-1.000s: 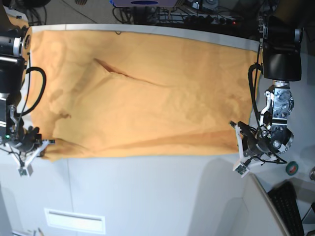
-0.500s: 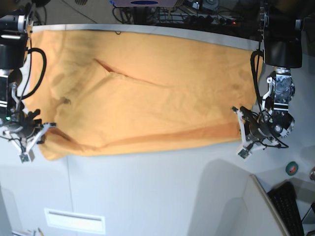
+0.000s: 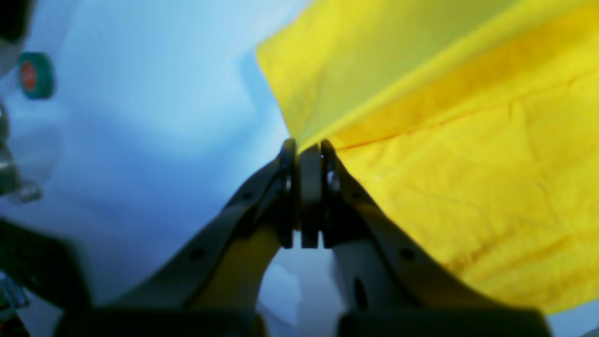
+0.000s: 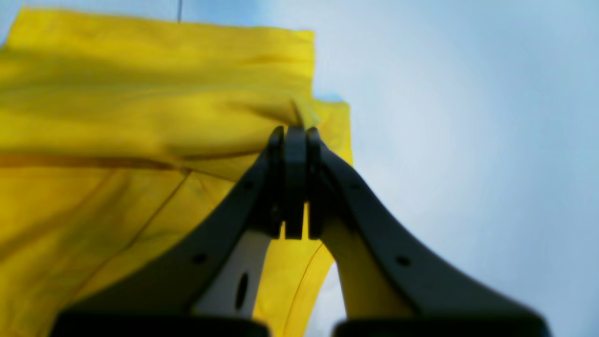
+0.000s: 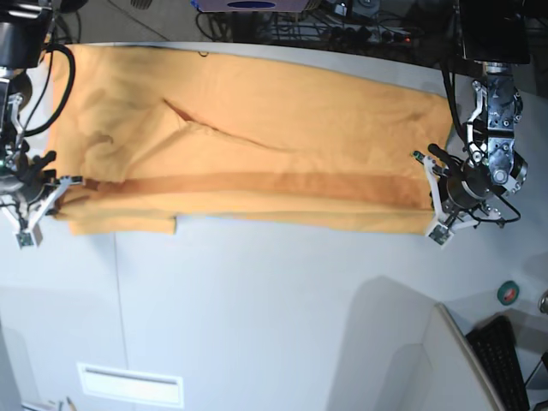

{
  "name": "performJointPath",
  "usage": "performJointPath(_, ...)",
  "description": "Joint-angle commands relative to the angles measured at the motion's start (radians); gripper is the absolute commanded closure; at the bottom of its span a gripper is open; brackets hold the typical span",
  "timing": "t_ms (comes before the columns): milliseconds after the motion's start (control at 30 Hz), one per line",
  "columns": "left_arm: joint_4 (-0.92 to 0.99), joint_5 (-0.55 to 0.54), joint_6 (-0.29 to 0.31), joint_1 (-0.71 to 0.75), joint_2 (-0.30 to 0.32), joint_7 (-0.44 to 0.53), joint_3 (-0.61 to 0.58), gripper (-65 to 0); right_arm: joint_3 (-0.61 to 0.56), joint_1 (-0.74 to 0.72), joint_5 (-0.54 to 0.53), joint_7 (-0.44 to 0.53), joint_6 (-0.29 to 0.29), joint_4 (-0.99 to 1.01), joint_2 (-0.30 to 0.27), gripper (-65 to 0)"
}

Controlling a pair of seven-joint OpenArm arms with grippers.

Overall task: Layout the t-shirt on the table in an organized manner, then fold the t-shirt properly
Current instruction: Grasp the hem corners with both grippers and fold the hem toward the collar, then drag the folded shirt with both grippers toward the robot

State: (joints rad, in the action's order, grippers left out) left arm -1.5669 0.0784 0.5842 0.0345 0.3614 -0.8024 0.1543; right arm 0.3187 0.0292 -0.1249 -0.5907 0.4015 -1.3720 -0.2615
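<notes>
The orange-yellow t-shirt (image 5: 257,145) lies spread across the far half of the white table (image 5: 274,308), and a darker band runs along its near side. In the base view my left gripper (image 5: 431,202) is at the shirt's right near corner, and my right gripper (image 5: 70,182) is at its left near corner. The left wrist view shows the left gripper (image 3: 305,146) shut on a pinched fold of the t-shirt (image 3: 444,164). In the right wrist view the right gripper (image 4: 294,132) is likewise shut on the t-shirt (image 4: 117,117). No print shows.
A green tape roll (image 5: 509,293) and a black keyboard (image 5: 501,353) sit at the table's right near corner. Cables and a power strip (image 5: 360,32) run behind the far edge. A white label (image 5: 130,384) lies near the front left.
Both grippers have moved toward the far side, carrying the shirt's near edge with them. The near part now lies doubled over as a darker band and more bare table shows in front.
</notes>
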Motion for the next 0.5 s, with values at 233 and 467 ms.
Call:
performJointPath(233,-0.085,0.005,-0.002,0.072,0.015,0.007,0.069,0.0,0.006,0.079,-0.006,-0.051,0.000,-0.129,0.029,0.0)
performJointPath(467,-0.177,0.005,-0.002,0.130,0.012,-0.044,0.074,0.0,0.006,0.163,-0.011,-0.050,-0.002,-0.172,0.034,0.0)
